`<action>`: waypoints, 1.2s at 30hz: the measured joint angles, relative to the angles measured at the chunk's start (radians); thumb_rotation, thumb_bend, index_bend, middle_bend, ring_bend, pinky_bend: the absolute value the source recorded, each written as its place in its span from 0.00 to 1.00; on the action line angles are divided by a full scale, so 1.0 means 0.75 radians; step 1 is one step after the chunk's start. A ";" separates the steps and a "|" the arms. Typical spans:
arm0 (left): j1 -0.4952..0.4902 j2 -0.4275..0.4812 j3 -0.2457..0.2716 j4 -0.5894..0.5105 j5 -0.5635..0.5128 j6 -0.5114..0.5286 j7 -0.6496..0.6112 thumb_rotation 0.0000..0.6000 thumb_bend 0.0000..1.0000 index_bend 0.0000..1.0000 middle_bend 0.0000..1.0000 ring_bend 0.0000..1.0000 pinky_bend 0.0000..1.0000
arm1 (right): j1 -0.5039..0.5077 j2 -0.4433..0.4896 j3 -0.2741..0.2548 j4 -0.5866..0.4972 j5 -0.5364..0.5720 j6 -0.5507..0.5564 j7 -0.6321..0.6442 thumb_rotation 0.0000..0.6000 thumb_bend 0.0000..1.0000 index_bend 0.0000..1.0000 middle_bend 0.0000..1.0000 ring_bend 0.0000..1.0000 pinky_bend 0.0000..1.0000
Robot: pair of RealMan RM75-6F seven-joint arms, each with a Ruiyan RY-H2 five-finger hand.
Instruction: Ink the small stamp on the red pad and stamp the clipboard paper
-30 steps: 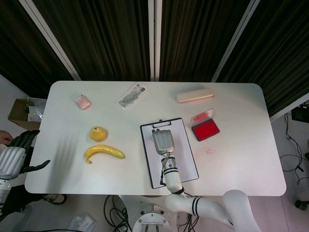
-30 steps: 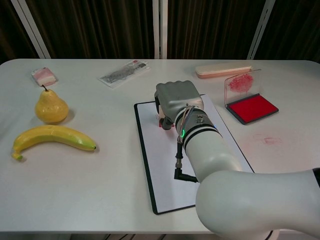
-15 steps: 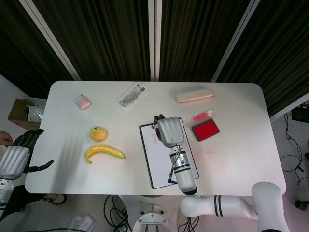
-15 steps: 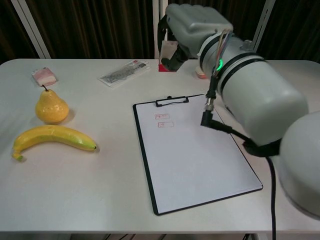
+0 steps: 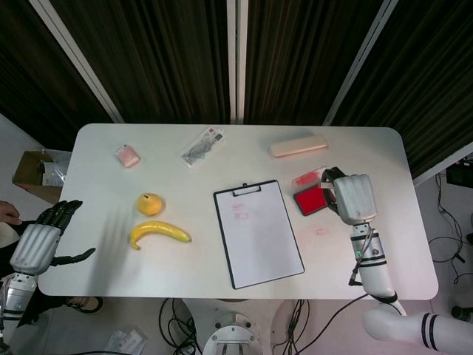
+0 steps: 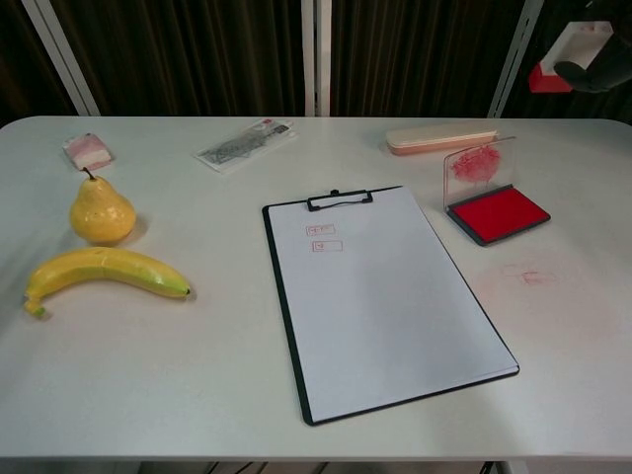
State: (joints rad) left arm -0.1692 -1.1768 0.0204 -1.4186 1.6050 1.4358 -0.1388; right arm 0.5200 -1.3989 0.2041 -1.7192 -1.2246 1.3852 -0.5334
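Head view: the right hand point(image 5: 354, 197) grips the small stamp point(image 6: 573, 54) above the red ink pad point(image 5: 313, 199); left of that lies the clipboard paper point(image 5: 259, 231) bearing two red prints. The left hand point(image 5: 38, 242) hangs spread, off the table point(image 5: 111, 251).

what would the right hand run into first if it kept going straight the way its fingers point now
The right hand holds the small stamp and points toward the table's far edge. Ahead lies the red pad's raised lid, then the tan case. The hand seems raised, so it would probably pass over both.

White table point(image 5: 369, 251): clipboard point(image 5: 258, 233), banana point(image 5: 159, 234), pear point(image 5: 150, 203).
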 measured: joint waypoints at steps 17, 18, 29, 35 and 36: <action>-0.013 -0.006 0.005 -0.009 -0.014 -0.033 0.021 0.36 0.11 0.08 0.09 0.09 0.18 | -0.114 -0.097 -0.266 0.445 -0.242 -0.267 0.399 1.00 0.43 0.75 0.63 0.86 0.93; -0.012 -0.006 0.005 -0.005 -0.015 -0.032 0.016 0.36 0.11 0.08 0.09 0.09 0.18 | -0.112 -0.105 -0.266 0.446 -0.241 -0.274 0.391 1.00 0.43 0.74 0.63 0.86 0.93; -0.008 -0.013 0.008 0.026 -0.013 -0.024 -0.017 0.36 0.10 0.08 0.09 0.09 0.18 | -0.095 -0.154 -0.255 0.448 -0.158 -0.388 0.275 1.00 0.43 0.72 0.61 0.86 0.93; -0.010 -0.017 0.007 0.035 -0.013 -0.025 -0.024 0.36 0.11 0.08 0.09 0.09 0.18 | -0.099 -0.180 -0.248 0.485 -0.156 -0.393 0.291 1.00 0.42 0.71 0.61 0.86 0.93; -0.011 -0.018 0.007 0.036 -0.012 -0.025 -0.024 0.37 0.11 0.08 0.09 0.09 0.18 | -0.100 -0.185 -0.248 0.493 -0.158 -0.392 0.295 1.00 0.42 0.70 0.60 0.86 0.93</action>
State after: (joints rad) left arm -0.1773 -1.1903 0.0258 -1.3917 1.5957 1.4168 -0.1565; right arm 0.4449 -1.5377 0.0185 -1.3497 -1.3427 1.0910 -0.3121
